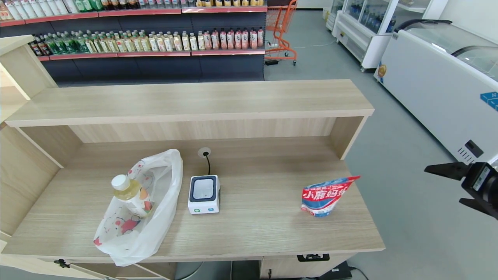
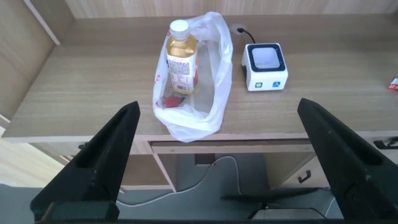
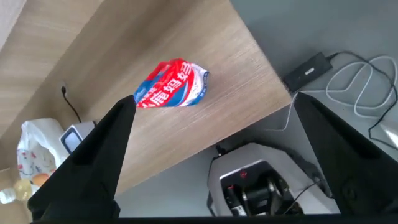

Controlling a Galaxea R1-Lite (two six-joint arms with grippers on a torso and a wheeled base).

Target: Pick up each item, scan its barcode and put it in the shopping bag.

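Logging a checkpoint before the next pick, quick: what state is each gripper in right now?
Left gripper: open, holding nothing.
Right gripper: open, holding nothing.

I see a light wooden counter [image 1: 253,229] with a raised ledge [image 1: 186,101] before me. Drink shelves [image 1: 155,41] stand at 11 o'clock, an orange trolley [image 1: 282,23] at 1, white freezers [image 1: 428,85] at 2, on grey floor [image 1: 389,155].
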